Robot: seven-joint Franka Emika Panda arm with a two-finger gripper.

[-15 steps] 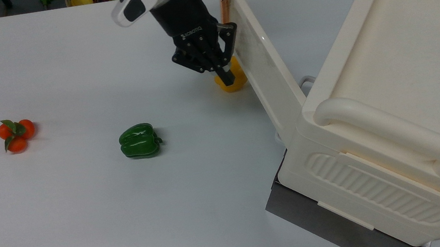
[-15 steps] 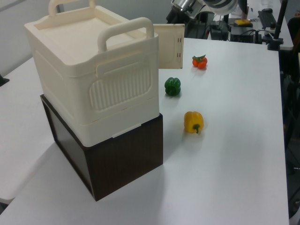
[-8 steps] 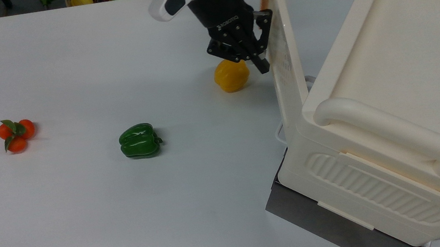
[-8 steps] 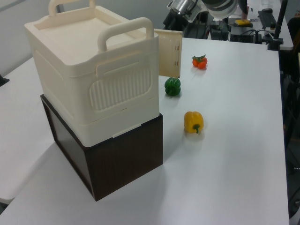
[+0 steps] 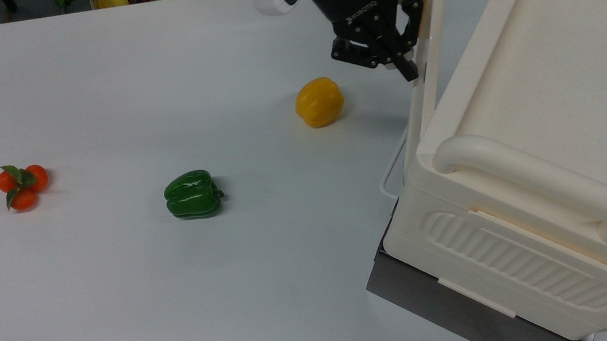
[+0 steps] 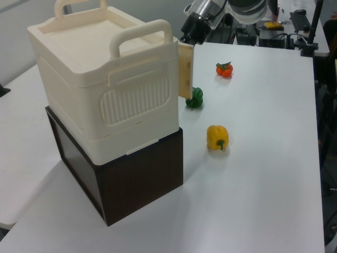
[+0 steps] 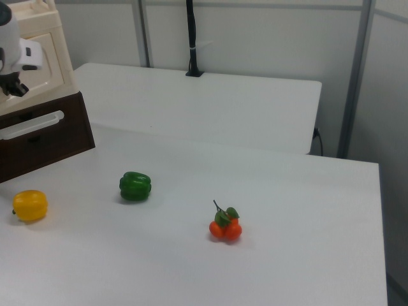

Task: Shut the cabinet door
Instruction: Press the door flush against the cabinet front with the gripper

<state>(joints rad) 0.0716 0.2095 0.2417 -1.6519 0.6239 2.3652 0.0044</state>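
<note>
- The gripper (image 5: pixel 408 47) presses against the outer face of the cabinet door (image 5: pixel 428 56), by its copper handle strip (image 5: pixel 426 2); its fingers are closed.
- The door stands ajar, nearly against the cabinet (image 5: pixel 535 124).
- A yellow pepper (image 5: pixel 319 102) lies on the table (image 5: pixel 123 303), near the top view's middle.

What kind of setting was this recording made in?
Probably a robotics lab or office workspace: toy produce such as a green plastic pepper lies on a plain white table beside a cream plastic cabinet on a dark box, with partition walls behind in the right view.
</note>
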